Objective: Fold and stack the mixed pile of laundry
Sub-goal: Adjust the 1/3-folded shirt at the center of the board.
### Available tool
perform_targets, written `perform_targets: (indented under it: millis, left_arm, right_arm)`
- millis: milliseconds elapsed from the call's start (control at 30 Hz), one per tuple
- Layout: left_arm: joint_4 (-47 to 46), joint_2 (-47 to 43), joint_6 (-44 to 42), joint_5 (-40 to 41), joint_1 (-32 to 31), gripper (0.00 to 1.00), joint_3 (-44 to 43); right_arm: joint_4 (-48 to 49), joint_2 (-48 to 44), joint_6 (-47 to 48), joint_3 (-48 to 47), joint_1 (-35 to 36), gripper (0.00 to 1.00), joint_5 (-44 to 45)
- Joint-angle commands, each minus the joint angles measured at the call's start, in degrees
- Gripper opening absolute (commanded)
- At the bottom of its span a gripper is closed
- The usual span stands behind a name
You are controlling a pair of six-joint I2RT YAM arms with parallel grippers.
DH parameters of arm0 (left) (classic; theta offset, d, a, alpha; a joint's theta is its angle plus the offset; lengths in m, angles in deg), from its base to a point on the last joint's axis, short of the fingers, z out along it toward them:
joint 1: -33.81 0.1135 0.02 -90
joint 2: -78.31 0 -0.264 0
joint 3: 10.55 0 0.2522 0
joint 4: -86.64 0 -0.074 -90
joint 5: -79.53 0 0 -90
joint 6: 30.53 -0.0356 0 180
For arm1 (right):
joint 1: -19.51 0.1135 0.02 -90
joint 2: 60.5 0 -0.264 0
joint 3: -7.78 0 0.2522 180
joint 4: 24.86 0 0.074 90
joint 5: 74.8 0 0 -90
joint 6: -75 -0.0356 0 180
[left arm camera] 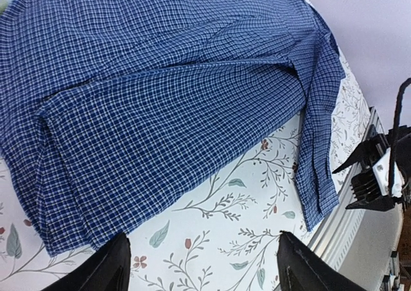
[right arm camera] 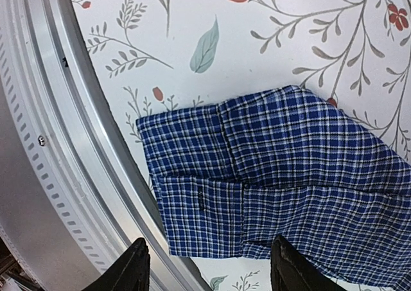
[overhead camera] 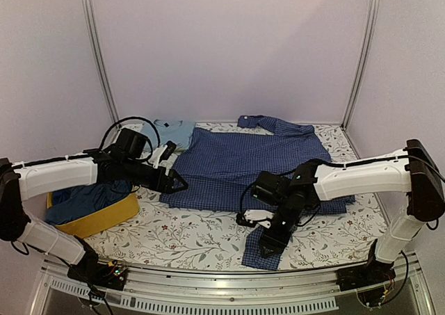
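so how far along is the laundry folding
Early. Done: the checked shirt lies spread on the table cover, one side seemingly folded in. In hand: the right gripper hovers open over its sleeve cuff near the front edge; the left gripper is open by the shirt's other side. Left: the dark clothes in the yellow basket; the light blue T-shirt is already folded, on a small stack at the back.

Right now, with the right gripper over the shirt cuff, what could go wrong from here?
1. The cuff of the checked shirt lies close to the metal rail at the near edge; a sloppy pinch by the open right gripper could nudge it over that edge.
2. The open left gripper faces layered folds at the shirt's side, so it may catch only some layers.
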State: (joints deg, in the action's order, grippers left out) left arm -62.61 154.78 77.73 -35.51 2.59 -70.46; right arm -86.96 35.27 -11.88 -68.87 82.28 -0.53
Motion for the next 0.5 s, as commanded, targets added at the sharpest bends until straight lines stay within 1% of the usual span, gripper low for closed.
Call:
perform_targets:
  millis: [0, 167, 267, 300, 400, 467]
  left_arm:
    - [-0.02, -1.72, -0.27, 1.47, 0.16, 0.78, 0.54]
    - [-0.40, -1.87, -0.42, 2.37, 0.20, 0.78, 0.68]
    - [-0.70, -1.39, -0.17, 2.35, 0.19, 0.78, 0.45]
    - [-0.76, -1.28, -0.10, 2.47, 0.20, 0.78, 0.38]
    - [-0.52, -1.45, -0.09, 3.22, 0.27, 0.78, 0.27]
    - [-0.46, -1.66, -0.16, 3.73, 0.26, 0.78, 0.18]
  right_arm:
    - [-0.68, 3.09, 1.22, -1.07, 2.53, 0.64, 4.60]
    - [0.86, 5.81, 0.20, 0.55, 4.47, 0.64, 10.91]
    - [2.44, 7.95, -0.82, 1.40, 4.51, 0.60, 16.25]
    - [2.72, 8.78, -0.89, 1.54, 4.53, 0.57, 17.80]
    - [3.97, 10.66, -1.42, 1.75, 4.56, 0.43, 19.01]
    - [3.94, 11.38, -1.53, 1.22, 4.56, 0.28, 18.71]
